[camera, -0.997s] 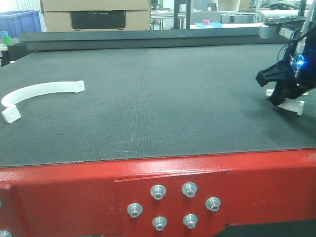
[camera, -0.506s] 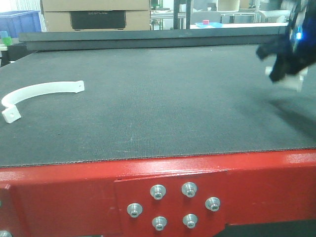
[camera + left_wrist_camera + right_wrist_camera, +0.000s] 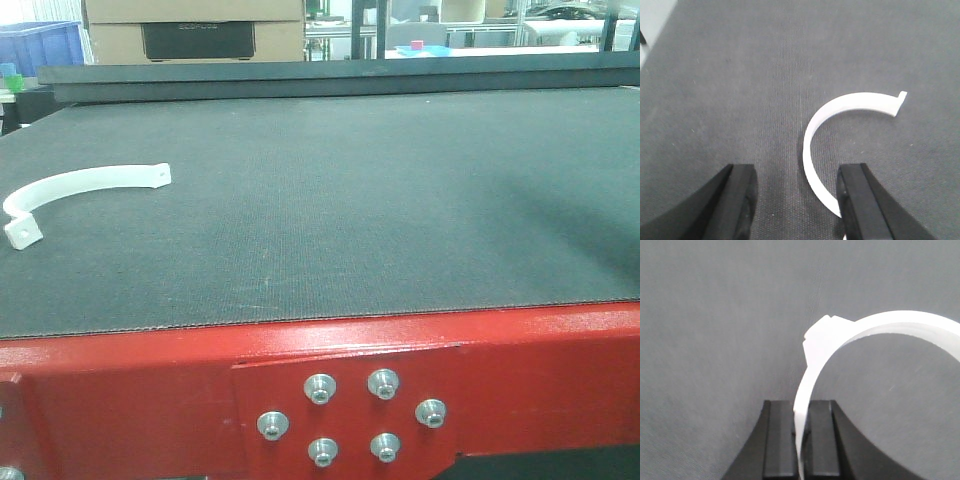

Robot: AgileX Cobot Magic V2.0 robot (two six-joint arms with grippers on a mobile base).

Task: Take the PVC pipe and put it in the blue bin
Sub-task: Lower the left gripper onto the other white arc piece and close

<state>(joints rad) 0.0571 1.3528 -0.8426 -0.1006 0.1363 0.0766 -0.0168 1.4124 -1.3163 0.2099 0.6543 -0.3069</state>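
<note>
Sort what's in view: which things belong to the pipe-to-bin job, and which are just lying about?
Job:
held PVC piece in the shut right tool
second PVC piece on the mat, below the open left tool
blue bin at back left

Lying about:
cardboard box
blue tray at the back

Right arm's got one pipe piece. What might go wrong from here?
The right gripper pinches the curved pipe piece only at one thin end, so it may swivel or slip in transit. The blue bin sits far across on the left, a long carry.
</note>
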